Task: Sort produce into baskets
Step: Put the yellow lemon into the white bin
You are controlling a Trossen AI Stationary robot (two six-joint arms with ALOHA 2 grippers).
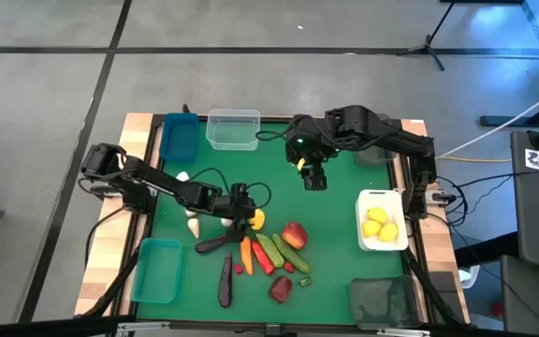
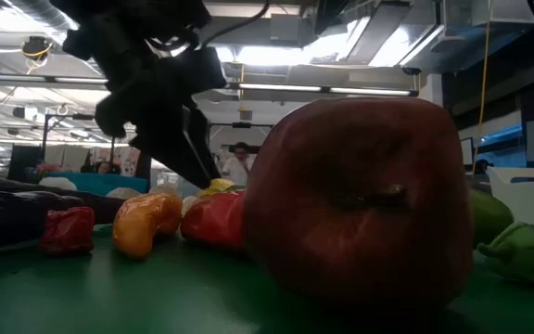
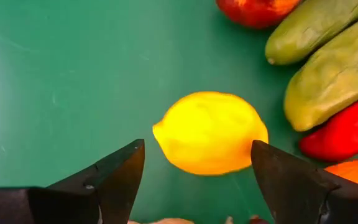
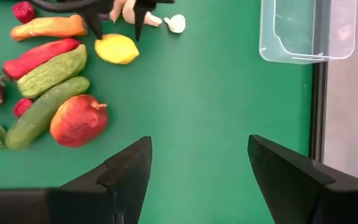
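2 dark arms work over a green mat (image 1: 344, 234) holding toy produce and shallow baskets. Left gripper (image 3: 197, 171) hangs low over the pile at mid-table, its fingers (image 3: 117, 174) spread apart on either side of a yellow lemon (image 3: 210, 132) that lies on the mat; no contact with the fruit is visible. Right gripper (image 4: 197, 168) hovers above bare mat toward the far side, fingers likewise apart and holding nothing. Beside the lemon lie 2 green cucumbers (image 1: 274, 251), a red pepper (image 1: 260, 256), an orange carrot (image 1: 245, 251) and a red apple (image 1: 295, 234); 2 purple eggplants (image 1: 225, 279) lie on the left arm's side of these, and white garlic (image 1: 193, 226) lies near that arm. White basket (image 1: 382, 199) at the right edge already contains 3 lemons (image 1: 380, 223). Clear basket (image 1: 233, 129) and blue basket (image 1: 181, 137) stand at the far edge, teal basket (image 1: 156, 271) at the near left, and 1 dark basket (image 1: 382, 301) at the near right.
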